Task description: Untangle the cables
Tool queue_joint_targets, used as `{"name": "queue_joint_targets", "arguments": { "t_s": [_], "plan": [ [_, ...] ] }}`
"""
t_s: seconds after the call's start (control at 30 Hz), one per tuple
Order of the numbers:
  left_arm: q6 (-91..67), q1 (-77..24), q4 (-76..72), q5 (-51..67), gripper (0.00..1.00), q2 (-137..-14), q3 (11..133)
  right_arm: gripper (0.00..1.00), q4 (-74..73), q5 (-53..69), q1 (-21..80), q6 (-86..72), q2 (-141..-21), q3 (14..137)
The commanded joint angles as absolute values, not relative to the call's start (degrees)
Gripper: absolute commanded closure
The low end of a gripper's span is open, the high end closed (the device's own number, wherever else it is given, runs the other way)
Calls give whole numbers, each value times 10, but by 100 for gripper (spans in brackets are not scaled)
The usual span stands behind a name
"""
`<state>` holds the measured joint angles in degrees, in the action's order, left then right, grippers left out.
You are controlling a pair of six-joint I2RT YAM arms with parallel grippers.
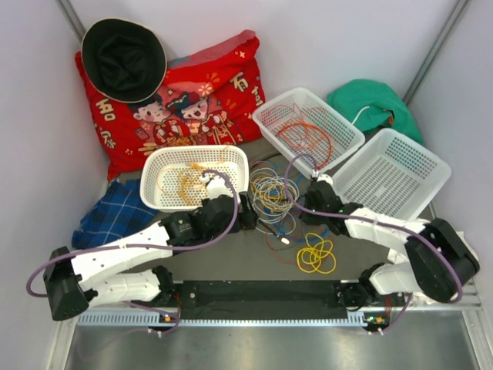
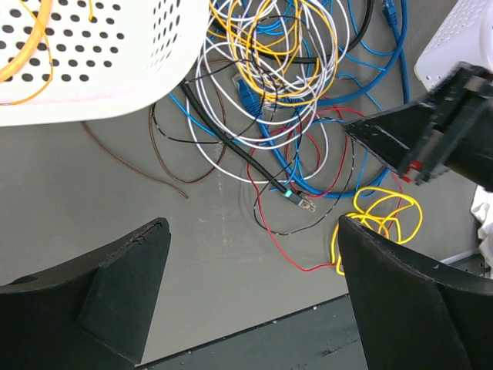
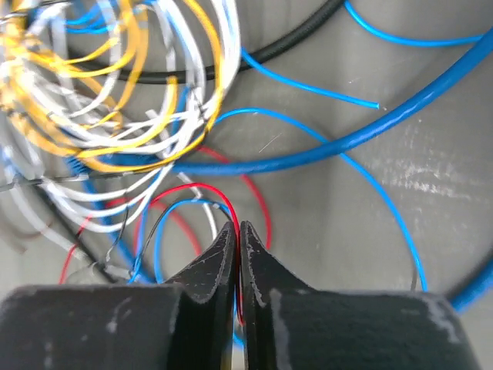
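pinching thin red wire (image 3: 192, 186), tapered black right end effector (image 3: 237, 231)

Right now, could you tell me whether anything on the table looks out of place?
Yes: the cables lie knotted beside the left basket, and a yellow coil sits apart at the front. The right gripper is pinching a red wire.

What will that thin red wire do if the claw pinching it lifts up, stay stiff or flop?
Probably flop: the thin red wire lies in loose curves. It looks light, being so thin where the right gripper pinches it. It will likely drag neighbours along, because it runs into the white, yellow and blue cable tangle.
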<state>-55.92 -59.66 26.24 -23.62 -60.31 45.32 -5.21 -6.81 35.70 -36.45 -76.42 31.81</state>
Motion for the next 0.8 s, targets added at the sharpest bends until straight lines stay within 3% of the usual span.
{"name": "queue_joint_targets", "arguments": {
  "t_s": [0.0,0.27,0.53,0.77],
  "plan": [
    [-567,-596,245,-245,6,-590,452,100,-85,-49,359,-346,-673,357],
    [-550,-597,252,-273,6,-584,470,100,-179,-51,393,-300,-522,490],
    [-494,-596,230,-311,4,-533,474,100,-259,-45,402,-272,-476,616],
    [-372,-596,10,-274,2,-425,412,100,-298,-16,401,-267,-481,702]
  ]
}}
